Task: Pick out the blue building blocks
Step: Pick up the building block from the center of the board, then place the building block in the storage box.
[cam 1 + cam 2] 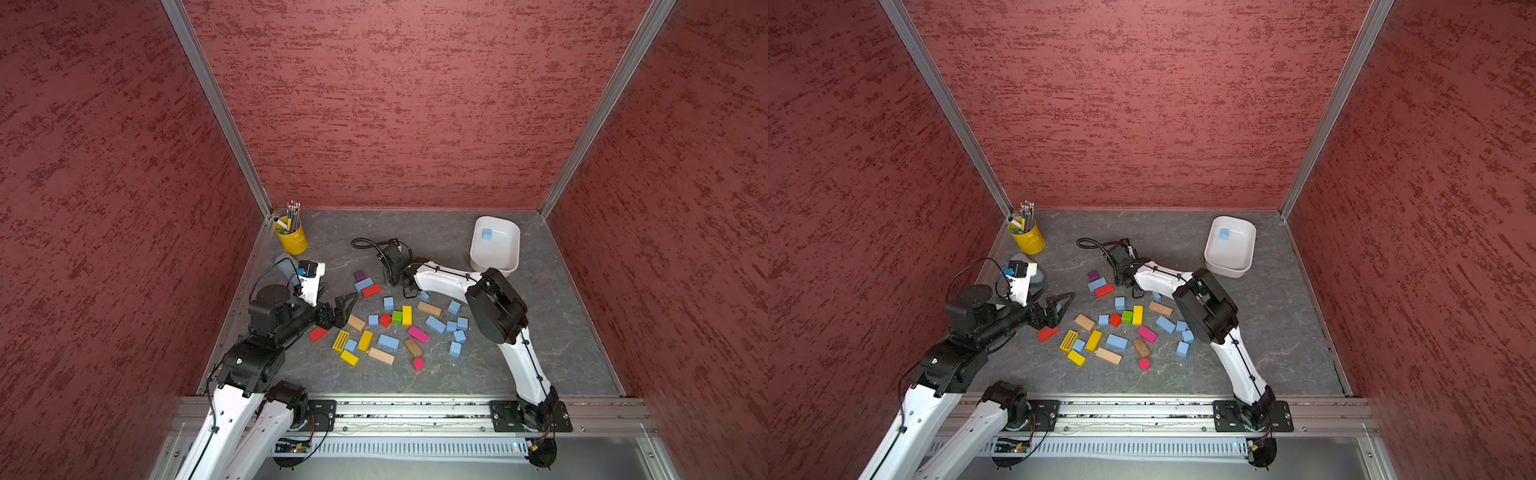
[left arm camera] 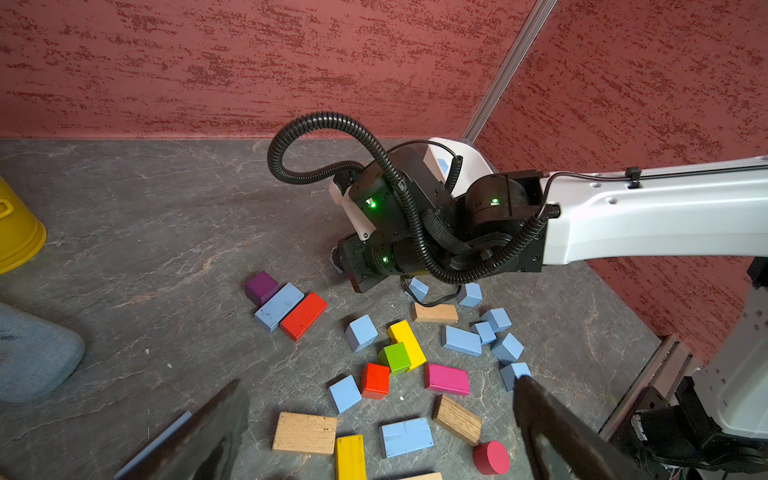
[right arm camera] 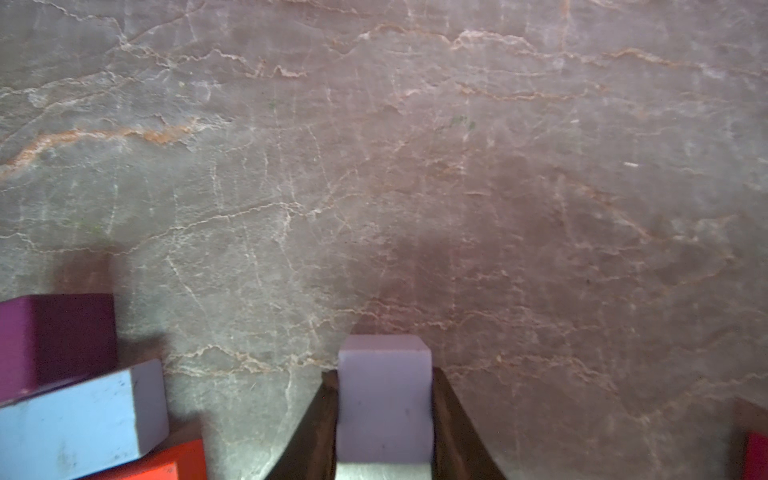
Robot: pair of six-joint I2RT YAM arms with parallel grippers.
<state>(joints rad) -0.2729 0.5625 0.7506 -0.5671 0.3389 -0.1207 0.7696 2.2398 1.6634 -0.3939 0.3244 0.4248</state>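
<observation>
My right gripper (image 3: 384,374) is shut on a pale blue block (image 3: 384,399), held just above the grey table. It hangs beside a purple cube (image 1: 359,275), a long blue block (image 1: 363,284) and a red block (image 1: 371,290). In both top views the held block is hidden under the right wrist (image 1: 395,262). Several blue building blocks lie loose, among them a cube (image 1: 388,303), a long one (image 1: 435,324) and a cluster (image 1: 459,328). One blue cube (image 1: 486,234) lies in the white tub (image 1: 500,253). My left gripper (image 1: 348,307) stands open and empty above the pile's left side.
Red, yellow, green, pink and plain wooden blocks are mixed in with the blue ones (image 1: 397,328). A yellow can of pencils (image 1: 292,237) stands at the back left corner, with a grey cloth lump (image 1: 284,264) near it. Red walls close in three sides.
</observation>
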